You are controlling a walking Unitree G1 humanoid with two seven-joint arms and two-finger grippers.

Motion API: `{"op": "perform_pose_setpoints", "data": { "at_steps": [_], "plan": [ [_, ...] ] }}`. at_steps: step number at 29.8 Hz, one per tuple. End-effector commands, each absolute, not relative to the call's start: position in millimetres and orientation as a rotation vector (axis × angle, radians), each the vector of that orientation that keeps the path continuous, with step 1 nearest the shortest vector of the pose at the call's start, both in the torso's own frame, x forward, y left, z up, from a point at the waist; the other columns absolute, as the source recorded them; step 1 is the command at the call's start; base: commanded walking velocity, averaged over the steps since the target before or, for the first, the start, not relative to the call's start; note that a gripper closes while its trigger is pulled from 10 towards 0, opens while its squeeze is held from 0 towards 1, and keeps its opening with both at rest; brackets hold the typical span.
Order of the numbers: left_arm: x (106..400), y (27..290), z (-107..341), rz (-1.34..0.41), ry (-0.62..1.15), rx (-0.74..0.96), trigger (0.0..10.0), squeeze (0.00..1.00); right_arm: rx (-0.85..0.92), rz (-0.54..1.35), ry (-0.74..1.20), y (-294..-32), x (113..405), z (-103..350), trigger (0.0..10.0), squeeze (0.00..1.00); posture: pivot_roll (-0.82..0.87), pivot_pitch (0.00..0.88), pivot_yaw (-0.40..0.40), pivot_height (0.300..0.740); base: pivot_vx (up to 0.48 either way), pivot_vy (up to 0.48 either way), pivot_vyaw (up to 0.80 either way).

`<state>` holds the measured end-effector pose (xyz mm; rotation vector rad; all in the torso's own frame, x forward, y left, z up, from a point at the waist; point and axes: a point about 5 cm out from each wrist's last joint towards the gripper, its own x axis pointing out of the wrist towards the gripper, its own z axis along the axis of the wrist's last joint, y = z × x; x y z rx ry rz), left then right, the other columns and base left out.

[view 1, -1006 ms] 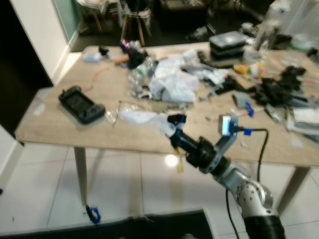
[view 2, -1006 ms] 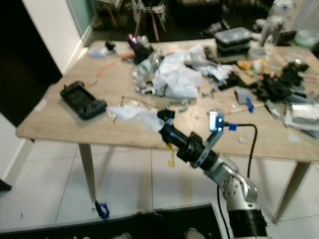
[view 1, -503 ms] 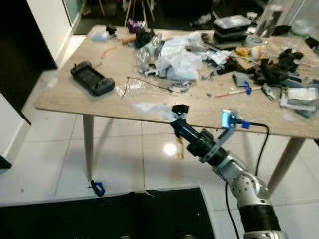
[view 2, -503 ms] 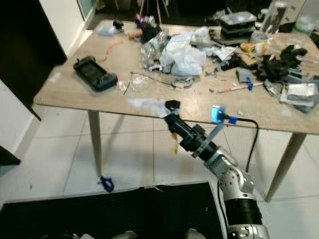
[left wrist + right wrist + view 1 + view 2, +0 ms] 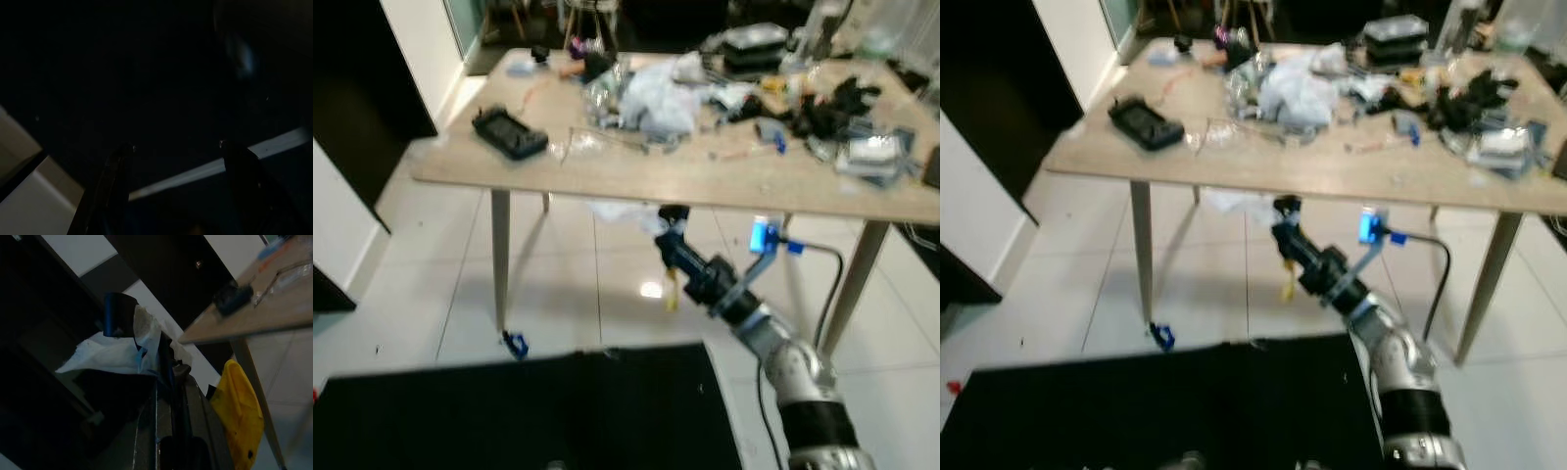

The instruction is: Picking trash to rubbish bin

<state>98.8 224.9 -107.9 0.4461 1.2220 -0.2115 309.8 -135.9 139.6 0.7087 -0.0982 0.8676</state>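
Right gripper (image 5: 670, 217) out in front, below the near edge of the table (image 5: 636, 176), fingers clamped together on a white tissue (image 5: 622, 210). Tissue held clear of the tabletop, over the tiled floor (image 5: 421, 284), hanging off the fingertips, plainly carried as trash. Something yellow (image 5: 239, 416) dangling beside the fingers too; cannot tell what. Bin itself impossible to pick out for sure; dark mass (image 5: 538, 411) at the bottom, maybe it. Plenty more clutter left up on the tabletop: crumpled plastic (image 5: 651, 103) mid-table, black device (image 5: 509, 132) toward the left edge. Left gripper (image 5: 173, 147) hanging idle in the dark, fingers apart, holding nothing. Likely next: carry over, open over the bin.
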Motion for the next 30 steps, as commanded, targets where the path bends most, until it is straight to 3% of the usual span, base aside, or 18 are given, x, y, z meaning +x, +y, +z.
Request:
{"op": "perform_pose_setpoints", "data": {
  "at_steps": [1, 30],
  "plan": [
    [86.7, 227.4, -110.3, -0.213, 1.259, 0.446, 10.0, 0.00, 0.701, 0.864, -0.060, -128.4, 310.0, 132.2, 10.0, 0.00, -0.01, 0.082, -0.005, 0.740, -0.337, 0.000, 0.00],
    [85.8, 228.0, -110.3, -0.206, 1.261, 0.440, 10.0, 0.00, 0.675, 0.849, -0.021, -121.3, 311.7, 121.2, 10.0, 0.00, -0.01, 0.085, -0.001, 0.740, -0.337, 0.000, 0.00]
  ]
}}
